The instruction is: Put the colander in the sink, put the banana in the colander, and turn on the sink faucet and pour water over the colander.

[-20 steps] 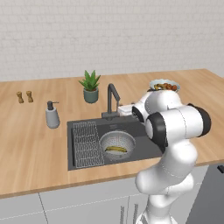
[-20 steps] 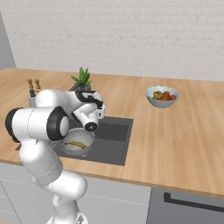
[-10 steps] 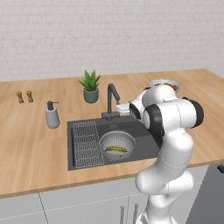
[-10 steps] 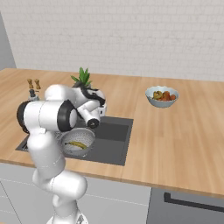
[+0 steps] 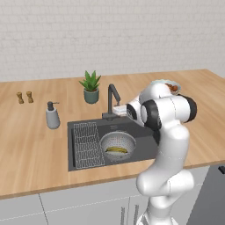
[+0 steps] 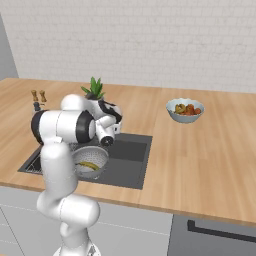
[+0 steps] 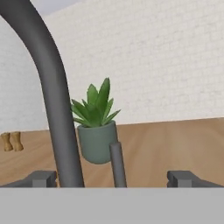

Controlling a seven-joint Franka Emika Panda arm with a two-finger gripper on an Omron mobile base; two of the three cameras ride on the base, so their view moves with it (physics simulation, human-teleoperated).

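White brick wall behind wooden countertop. Pincer wide open, holding nothing, level w/ sink faucet; faucet neck and thin lever sit btwn its tips in hand view. Potted plant just behind faucet. Sink below holds colander w/ banana inside, wire rack beside it. Soap dispenser left of sink, fruit bowl well apart.
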